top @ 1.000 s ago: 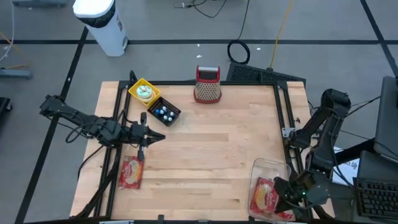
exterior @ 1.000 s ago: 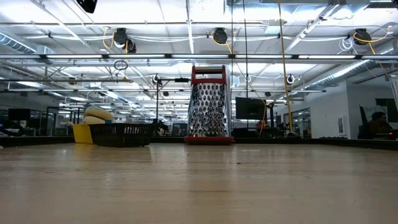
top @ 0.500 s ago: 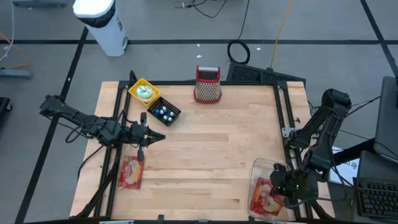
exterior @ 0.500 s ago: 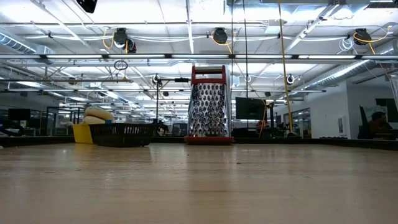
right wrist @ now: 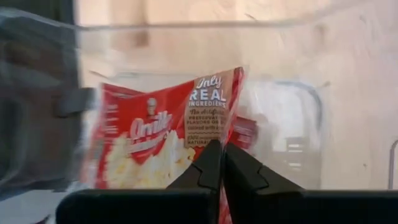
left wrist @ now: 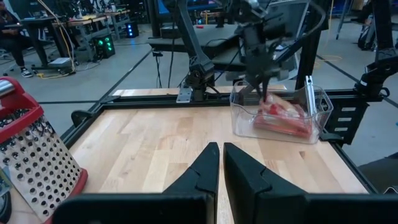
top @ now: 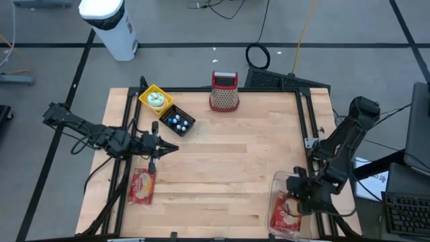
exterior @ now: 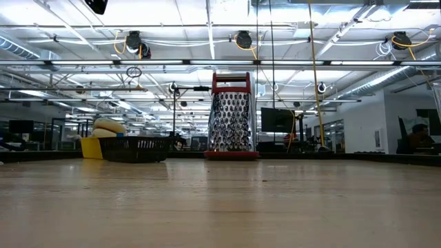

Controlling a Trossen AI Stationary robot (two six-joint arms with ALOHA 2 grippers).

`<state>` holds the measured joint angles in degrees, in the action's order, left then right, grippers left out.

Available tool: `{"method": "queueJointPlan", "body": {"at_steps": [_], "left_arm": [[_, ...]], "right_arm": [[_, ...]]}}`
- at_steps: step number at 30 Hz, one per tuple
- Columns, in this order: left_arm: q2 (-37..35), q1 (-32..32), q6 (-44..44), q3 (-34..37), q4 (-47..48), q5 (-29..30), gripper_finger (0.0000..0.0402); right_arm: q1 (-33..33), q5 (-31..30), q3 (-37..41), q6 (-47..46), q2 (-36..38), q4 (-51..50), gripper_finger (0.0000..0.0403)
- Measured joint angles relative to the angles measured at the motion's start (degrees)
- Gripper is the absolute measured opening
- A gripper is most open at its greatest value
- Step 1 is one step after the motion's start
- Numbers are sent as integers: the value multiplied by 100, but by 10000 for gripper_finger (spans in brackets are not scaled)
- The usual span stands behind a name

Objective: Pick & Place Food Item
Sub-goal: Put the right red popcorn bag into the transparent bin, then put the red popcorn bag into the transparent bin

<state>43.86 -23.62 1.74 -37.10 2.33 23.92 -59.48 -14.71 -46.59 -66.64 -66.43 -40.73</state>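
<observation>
High view: right gripper (top: 293, 200) clenched on a popcorn bag (top: 285, 214) over the clear bin (top: 277, 180), near right corner of the surface (top: 228, 168); second bag (top: 142, 186) lies near-left, untouched.
Left wrist view: left gripper (left wrist: 221, 163) clenched, empty.
Right wrist view: bag pinched, not yet released; one placement unfinished.
</observation>
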Motion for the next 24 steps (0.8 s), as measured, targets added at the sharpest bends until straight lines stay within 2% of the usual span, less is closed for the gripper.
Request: {"method": "queueJointPlan", "body": {"at_steps": [6,10,17,24], "left_arm": [[0,0,0,0,2,0,26],[0,1,0,-2,2,0,26],[0,0,0,-6,2,0,26],[0,0,0,-5,2,0,26]], "right_arm": [[255,512,757,-283,12,715,15],[388,660,969,-538,34,776,36],[551,787,1012,-493,398,843,114],[646,801,1023,-75,1400,1393,179]]}}
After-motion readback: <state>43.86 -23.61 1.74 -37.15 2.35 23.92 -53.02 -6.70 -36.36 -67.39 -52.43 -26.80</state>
